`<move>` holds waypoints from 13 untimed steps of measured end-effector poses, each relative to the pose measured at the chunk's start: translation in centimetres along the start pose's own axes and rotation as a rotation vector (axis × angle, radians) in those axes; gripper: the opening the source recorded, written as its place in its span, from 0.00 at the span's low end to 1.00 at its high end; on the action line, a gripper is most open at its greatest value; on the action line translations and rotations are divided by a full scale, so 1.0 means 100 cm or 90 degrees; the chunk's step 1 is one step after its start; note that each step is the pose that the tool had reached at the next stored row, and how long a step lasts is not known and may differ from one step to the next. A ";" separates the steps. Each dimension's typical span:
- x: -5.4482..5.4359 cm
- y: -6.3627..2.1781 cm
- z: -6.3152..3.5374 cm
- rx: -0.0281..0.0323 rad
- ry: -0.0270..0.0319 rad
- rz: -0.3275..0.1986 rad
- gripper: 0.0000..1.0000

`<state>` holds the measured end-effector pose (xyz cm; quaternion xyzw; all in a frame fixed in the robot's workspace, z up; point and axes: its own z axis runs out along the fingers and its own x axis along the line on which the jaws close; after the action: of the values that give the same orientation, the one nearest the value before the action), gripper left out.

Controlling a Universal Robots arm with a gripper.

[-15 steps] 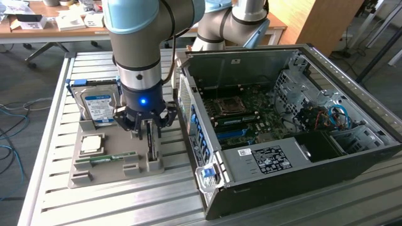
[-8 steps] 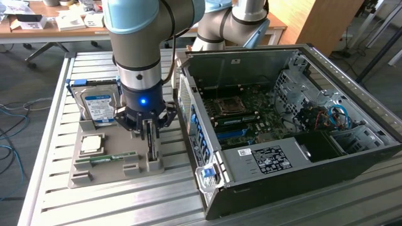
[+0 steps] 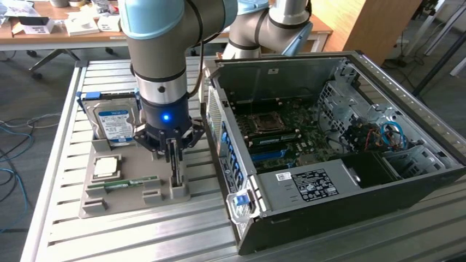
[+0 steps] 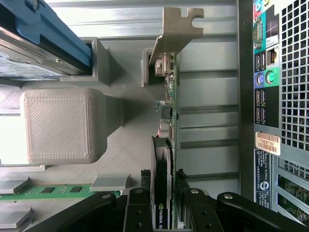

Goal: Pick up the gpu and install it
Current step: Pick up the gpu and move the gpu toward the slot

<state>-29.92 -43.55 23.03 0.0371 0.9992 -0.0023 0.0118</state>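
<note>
Gripper (image 3: 172,147) low over the grey holder (image 3: 93,204), its fingers (image 4: 146,191) standing part-way apart, one on either side of the gpu (image 4: 168,113), just beside the card's two faces and not clearly pressed on them; the gpu stands on edge between the fingers, seated in a slot of the holder; its silver bracket (image 4: 172,30) is at the end far from the fingers; the hard drive (image 3: 117,123) with the blue label stands upright in the holder to the exterior view's left of the fingers; the green RAM stick (image 3: 122,184) stands on its long edge on that same side; the open computer case (image 3: 342,164) sits on the fingers' other side, apart from the card.
</note>
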 end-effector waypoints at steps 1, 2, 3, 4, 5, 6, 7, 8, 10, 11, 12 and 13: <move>0.000 0.0000 0.0000 0.0000 0.0000 0.000 0.33; 0.000 0.0000 0.0000 0.0000 0.0000 0.000 0.33; 0.000 0.0000 0.0000 0.0000 0.0000 0.000 0.33; 0.000 0.0000 0.0000 0.0000 0.0000 0.000 0.33; 0.000 0.0000 0.0000 0.0001 0.0001 0.000 0.32; 0.000 0.0000 0.0000 0.0000 0.0000 0.000 0.26; 0.000 0.0000 0.0000 0.0001 0.0001 0.000 0.26; 0.000 0.0000 0.0000 0.0000 0.0000 0.000 0.26; 0.000 0.0000 0.0000 0.0000 0.0000 0.000 0.26; 0.000 0.0000 0.0000 0.0000 0.0000 0.000 0.26; 0.000 0.0000 0.0000 0.0000 0.0000 0.000 0.26; 0.000 0.0000 0.0000 0.0000 0.0000 0.000 0.26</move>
<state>-29.93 -43.55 23.04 0.0371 0.9992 -0.0023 0.0118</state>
